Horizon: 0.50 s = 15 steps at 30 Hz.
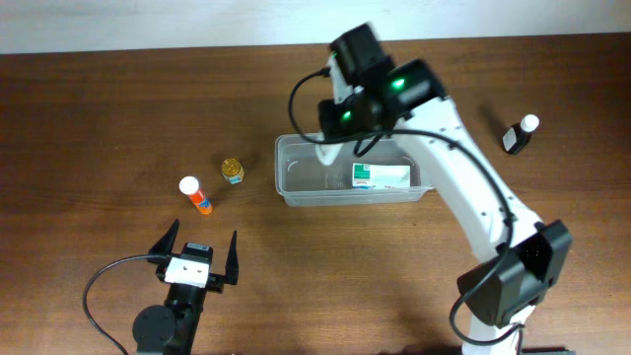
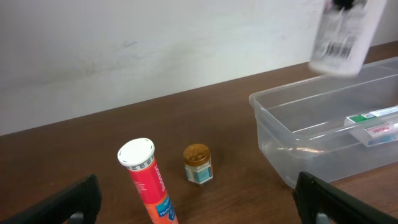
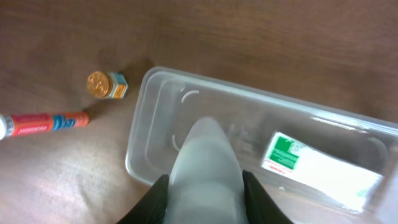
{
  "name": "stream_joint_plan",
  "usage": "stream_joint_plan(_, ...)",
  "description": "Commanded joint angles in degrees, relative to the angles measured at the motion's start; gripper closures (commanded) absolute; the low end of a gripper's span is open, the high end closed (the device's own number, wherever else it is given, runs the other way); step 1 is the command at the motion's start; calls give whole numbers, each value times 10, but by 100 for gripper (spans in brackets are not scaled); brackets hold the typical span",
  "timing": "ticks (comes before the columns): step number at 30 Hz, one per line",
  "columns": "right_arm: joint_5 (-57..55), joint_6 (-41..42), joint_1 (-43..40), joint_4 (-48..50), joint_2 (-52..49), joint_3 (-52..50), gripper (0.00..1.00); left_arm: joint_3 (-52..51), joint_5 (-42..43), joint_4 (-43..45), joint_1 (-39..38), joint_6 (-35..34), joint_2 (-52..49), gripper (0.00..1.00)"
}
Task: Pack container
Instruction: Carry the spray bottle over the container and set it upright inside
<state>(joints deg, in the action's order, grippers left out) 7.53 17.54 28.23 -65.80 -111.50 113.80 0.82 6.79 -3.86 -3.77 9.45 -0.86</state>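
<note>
The clear plastic container (image 1: 286,182) lies at mid-table, with a white and green box (image 1: 381,177) lying inside it. My right gripper (image 1: 345,133) hovers above the container's left half, shut on a white bottle (image 3: 205,165). In the right wrist view the container (image 3: 140,124) and the box (image 3: 317,163) lie below the bottle. The left wrist view shows the bottle (image 2: 343,34) in the air over the container (image 2: 273,121). My left gripper (image 1: 197,258) is open and empty near the front edge, left of the container.
An orange tube with a white cap (image 1: 195,195) and a small gold-lidded jar (image 1: 233,171) stand left of the container. A black bottle with a white cap (image 1: 520,134) lies at the far right. A pale wall runs behind the table.
</note>
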Motion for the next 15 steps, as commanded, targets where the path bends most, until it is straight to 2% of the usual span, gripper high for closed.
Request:
stream_joint_plan(1, -38, 52, 27, 47, 3, -49, 73, -3, -4, -1, 2, 5, 2, 1)
stream_joint_plan(7, -57, 79, 50, 115, -10, -105, 73, -3, -4, -1, 2, 5, 2, 1)
stream_joint_plan(15, -66, 104, 52, 145, -62, -110, 72, -3, -4, -1, 2, 5, 2, 1)
